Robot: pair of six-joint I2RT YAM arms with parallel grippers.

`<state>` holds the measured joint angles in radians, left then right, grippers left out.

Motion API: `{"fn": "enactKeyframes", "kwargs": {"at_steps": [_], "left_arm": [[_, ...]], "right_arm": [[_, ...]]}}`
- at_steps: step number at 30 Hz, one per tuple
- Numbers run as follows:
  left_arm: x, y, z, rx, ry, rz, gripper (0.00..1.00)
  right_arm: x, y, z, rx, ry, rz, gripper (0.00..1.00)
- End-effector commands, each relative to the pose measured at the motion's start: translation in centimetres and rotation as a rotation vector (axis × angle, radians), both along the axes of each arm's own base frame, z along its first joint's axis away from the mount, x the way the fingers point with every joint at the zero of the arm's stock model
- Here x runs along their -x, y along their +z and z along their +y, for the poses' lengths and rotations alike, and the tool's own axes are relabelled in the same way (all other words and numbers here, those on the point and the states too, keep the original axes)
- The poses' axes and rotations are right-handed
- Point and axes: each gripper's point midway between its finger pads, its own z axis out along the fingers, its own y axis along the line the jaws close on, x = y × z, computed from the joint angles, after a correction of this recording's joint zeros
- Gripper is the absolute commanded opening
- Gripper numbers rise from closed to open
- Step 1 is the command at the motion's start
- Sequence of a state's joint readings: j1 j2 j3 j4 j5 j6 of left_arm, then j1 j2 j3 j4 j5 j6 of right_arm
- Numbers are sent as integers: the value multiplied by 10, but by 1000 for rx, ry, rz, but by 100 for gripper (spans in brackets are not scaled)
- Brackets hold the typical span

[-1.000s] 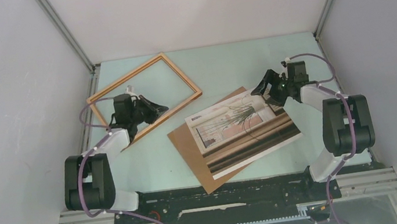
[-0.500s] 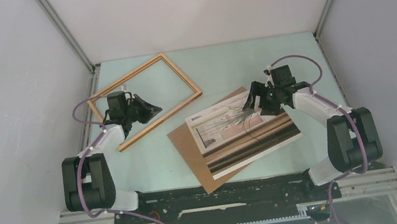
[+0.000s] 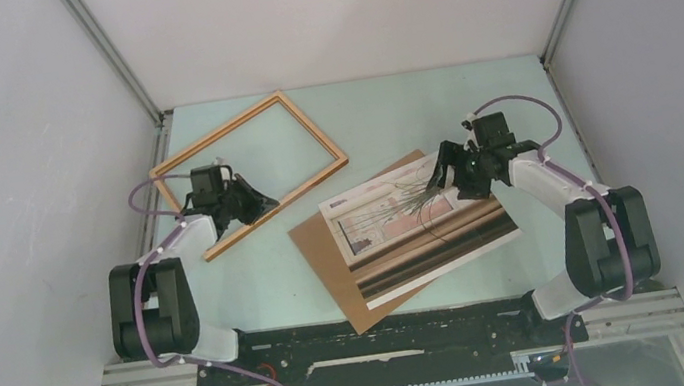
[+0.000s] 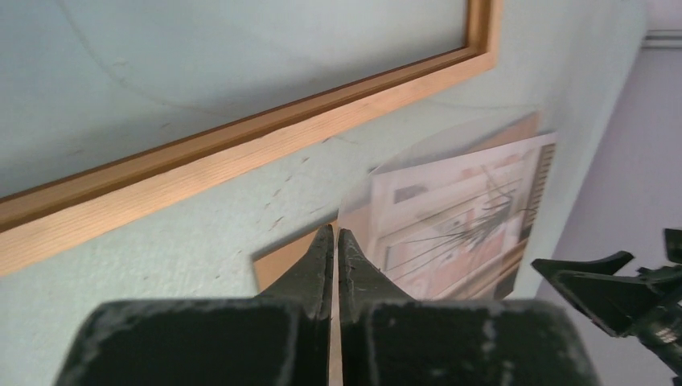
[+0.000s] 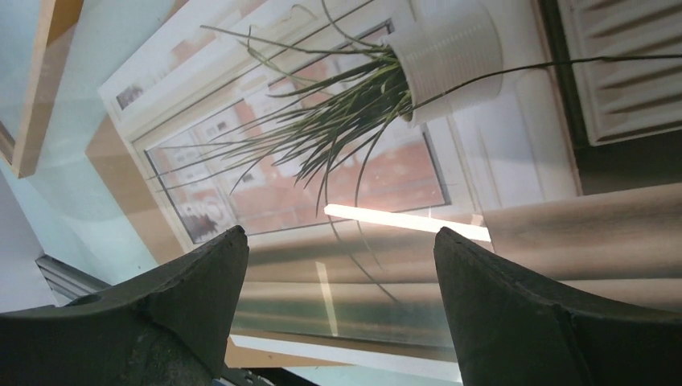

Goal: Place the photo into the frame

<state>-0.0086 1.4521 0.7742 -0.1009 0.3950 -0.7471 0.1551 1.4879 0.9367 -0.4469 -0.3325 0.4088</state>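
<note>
Two things decide the grip: the photo (image 3: 419, 228) is a thin, light print, probably floppy and glossy enough to slip, and it lies flat on the brown backing board (image 3: 316, 252) at the middle of the surface (image 3: 378, 117), so most of its edges have no gap beneath. By my judgement the best hold is on the white border along the right side, where it overhangs the board, pinched lightly to avoid a crease. A sheen across it comes from a thin clear sheet over it. The wooden frame (image 4: 241, 149) lies flat and empty, apart to the left. The right gripper (image 5: 338, 237) hovers over the photo's far end, wrist pitched down, jaws spread wide with nothing between them. The left gripper (image 4: 334, 233) sits low just beside the frame's near rail, pointing toward the photo, jaws clenched together on the edge of the clear sheet
</note>
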Motion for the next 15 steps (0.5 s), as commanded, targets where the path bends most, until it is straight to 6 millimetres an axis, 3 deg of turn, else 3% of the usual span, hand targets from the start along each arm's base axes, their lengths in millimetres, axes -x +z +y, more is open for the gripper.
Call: {"fn": "enactKeyframes", "kwargs": {"at_steps": [1,7,11,15], "left_arm": [[10,-15,14,-89,9,67,0],[21,-19,29,-179,28,103,5],[25,-17,32,-200,27,115,18],[25,-12,34,-215,28,100,47]], "right_arm": [[-8,-7,-5,-43,-5,-22,92],[-1,-6,-1,-79,7,-38,92],[3,-12,2,-101,12,-16,92],[5,-12,3,-105,20,-12,92]]}}
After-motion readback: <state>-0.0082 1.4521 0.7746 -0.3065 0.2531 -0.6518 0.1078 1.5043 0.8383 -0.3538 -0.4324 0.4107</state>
